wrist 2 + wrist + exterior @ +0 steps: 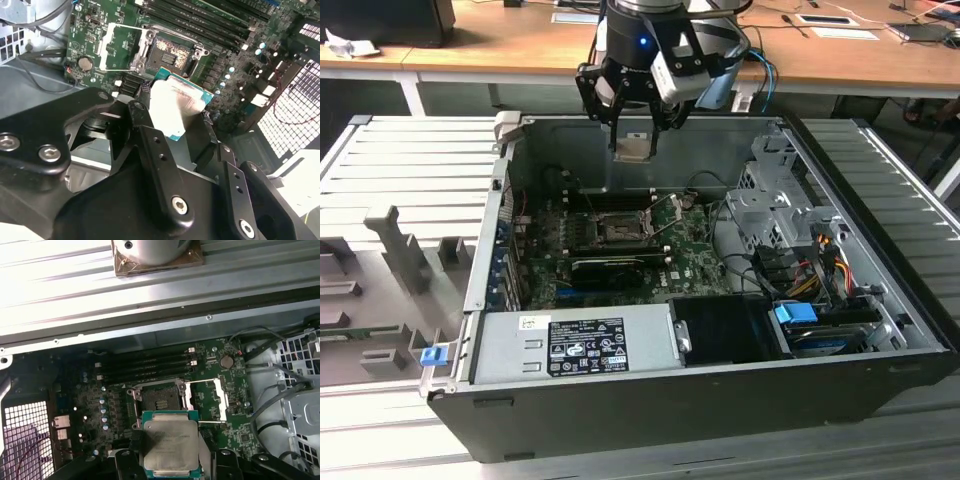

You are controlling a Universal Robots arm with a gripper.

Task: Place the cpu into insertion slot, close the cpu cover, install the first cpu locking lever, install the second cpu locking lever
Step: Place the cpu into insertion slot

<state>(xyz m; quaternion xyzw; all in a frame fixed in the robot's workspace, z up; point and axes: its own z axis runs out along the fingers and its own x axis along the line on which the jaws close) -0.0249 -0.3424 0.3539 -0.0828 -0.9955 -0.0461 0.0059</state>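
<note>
My gripper (pixel 635 128) hangs above the open computer case, shut on the cpu (pixel 636 147), a flat silver-grey square with a tan-green rim. The cpu (pixel 169 442) shows between the black fingers (pixel 125 465) in both wrist views, held level and clear of the board. Below it on the green motherboard lies the insertion slot (pixel 159 401), a black square socket in a silver frame, bare. The cpu cover (pixel 207 400) is swung open beside the socket. In the second wrist view the cpu (pixel 175 102) sits just short of the insertion slot (pixel 170 52) and the cpu cover (pixel 122 47).
A bank of black memory slots with a memory module lies in front of the socket, memory slots (pixel 145 367) behind it. The power supply (pixel 575 345) fills the case's front; a metal drive cage (pixel 775 200) and cables (pixel 820 260) stand on the exterior view's right.
</note>
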